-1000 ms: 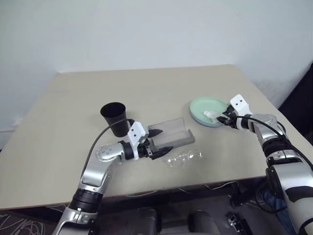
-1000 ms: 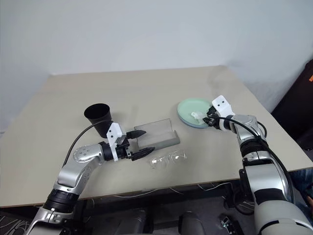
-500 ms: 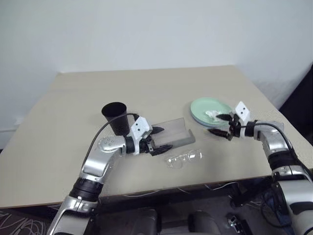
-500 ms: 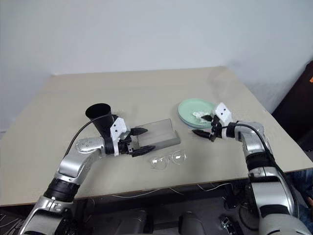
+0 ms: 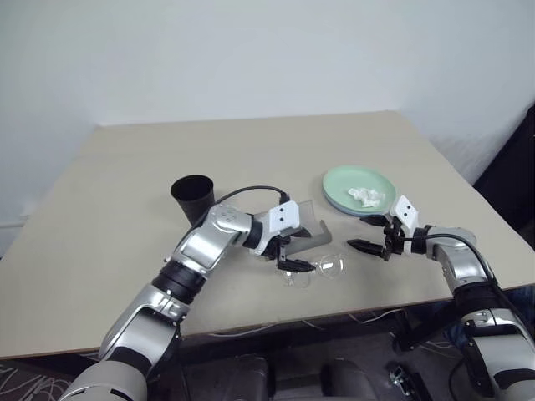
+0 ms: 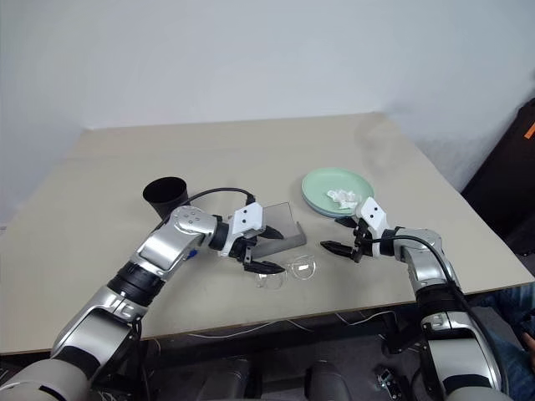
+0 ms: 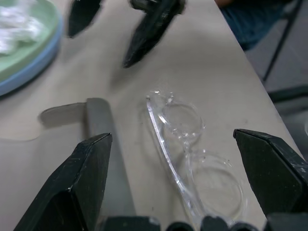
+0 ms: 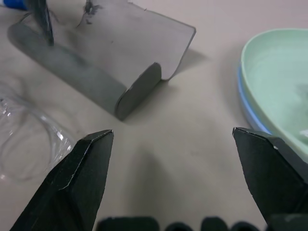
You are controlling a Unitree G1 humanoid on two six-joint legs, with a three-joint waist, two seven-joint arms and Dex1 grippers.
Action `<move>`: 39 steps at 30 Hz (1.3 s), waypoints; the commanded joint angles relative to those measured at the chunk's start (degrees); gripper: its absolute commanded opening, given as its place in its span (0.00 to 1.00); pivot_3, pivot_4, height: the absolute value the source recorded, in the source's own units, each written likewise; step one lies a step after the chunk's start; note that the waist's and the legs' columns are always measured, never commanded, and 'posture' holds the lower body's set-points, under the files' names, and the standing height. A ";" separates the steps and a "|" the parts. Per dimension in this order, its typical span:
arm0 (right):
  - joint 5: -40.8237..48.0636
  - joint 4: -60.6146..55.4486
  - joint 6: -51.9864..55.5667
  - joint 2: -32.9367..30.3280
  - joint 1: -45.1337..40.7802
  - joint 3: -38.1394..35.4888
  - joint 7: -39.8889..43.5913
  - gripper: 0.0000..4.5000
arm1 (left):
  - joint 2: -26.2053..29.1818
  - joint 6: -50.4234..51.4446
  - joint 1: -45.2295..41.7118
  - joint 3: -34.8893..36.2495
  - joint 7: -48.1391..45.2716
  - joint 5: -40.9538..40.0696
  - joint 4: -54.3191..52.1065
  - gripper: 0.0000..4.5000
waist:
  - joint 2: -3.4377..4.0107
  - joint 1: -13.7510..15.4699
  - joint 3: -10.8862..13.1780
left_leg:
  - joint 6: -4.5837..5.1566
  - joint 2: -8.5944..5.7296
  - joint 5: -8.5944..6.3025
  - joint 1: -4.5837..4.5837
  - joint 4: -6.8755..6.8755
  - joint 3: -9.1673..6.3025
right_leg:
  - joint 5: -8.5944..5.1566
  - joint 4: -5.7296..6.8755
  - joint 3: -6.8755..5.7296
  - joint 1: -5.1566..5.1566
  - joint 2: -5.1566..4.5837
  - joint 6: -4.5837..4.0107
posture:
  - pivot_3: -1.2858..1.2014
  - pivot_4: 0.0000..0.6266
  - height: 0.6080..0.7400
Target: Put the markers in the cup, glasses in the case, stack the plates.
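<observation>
Both arms have shifted: head views put the left gripper [image 5: 287,256] over the glasses [image 5: 316,269] beside the case [image 5: 303,230], fingers spread, and the right gripper [image 5: 374,235], pulled back from the stacked plates [image 5: 355,191], fingers apart, empty. Left wrist view: glasses [image 7: 185,149] lie between open fingers [image 7: 86,180]. Right wrist view: case [image 8: 103,67], plates [image 8: 274,91] ahead.

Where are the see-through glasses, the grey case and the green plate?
glasses [image 7: 185,144], left wrist view, on the bridge between the lenses.
case [image 8: 91,79], right wrist view, on its grey tray.
green plate [image 5: 344,181], left eye view, on its bare inside.
</observation>
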 commanded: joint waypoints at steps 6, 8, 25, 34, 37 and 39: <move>4.84 -8.88 -0.19 -0.75 5.35 -2.90 -0.58 0.95 | -2.06 -0.89 -5.18 -2.44 -3.24 4.49 5.07 0.96 | 0.00 0.12 0.00 | 0.01 -0.01 0.00 0.00 0.01 -0.02 | 0.00 -0.01 0.00 0.01 -0.02 0.00 | 0.52 0.00 0.99; 5.45 -9.90 -0.65 -1.03 6.51 -3.13 -0.18 0.95 | -2.53 -0.96 -5.54 -2.68 -3.68 5.28 6.22 0.96 | -0.01 0.02 0.00 | 0.00 0.01 0.00 0.00 0.01 -0.02 | 0.00 0.00 0.01 -0.01 -0.02 0.00 | 0.52 0.00 0.99; 8.40 -12.23 -1.43 -2.93 7.85 -2.92 4.49 0.97 | -6.67 -0.56 -5.74 -2.94 -3.71 9.12 10.30 0.34 | -0.02 0.10 0.01 | 0.01 0.02 -0.01 -0.01 0.15 -0.09 | 0.00 0.01 -0.01 0.04 -0.02 0.01 | 0.52 0.00 0.99; 7.89 -11.37 -1.73 -3.34 6.88 -2.59 5.15 0.97 | -6.66 -0.59 -5.33 -3.50 -4.54 10.28 9.87 0.34 | -0.02 0.10 0.01 | 0.01 0.03 -0.01 -0.01 0.20 -0.10 | 0.01 0.02 -0.02 0.05 -0.02 0.02 | 0.52 0.00 0.99; 7.66 -11.46 -1.78 -3.39 6.79 -2.50 5.02 0.97 | -6.50 -0.31 -5.34 -3.47 -5.28 10.14 9.65 0.30 | -0.02 0.10 0.01 | 0.01 0.03 -0.01 -0.01 0.20 -0.10 | 0.01 0.02 -0.02 0.05 -0.02 0.02 | 0.52 0.00 0.99; 7.55 -11.49 -1.83 -3.37 6.77 -2.45 4.94 0.97 | -6.42 -0.32 -5.39 -3.43 -5.50 10.14 9.59 0.21 | -0.02 0.10 0.01 | 0.01 0.03 -0.01 -0.01 0.20 -0.10 | 0.01 0.02 -0.02 0.05 -0.02 0.02 | 0.52 0.00 0.99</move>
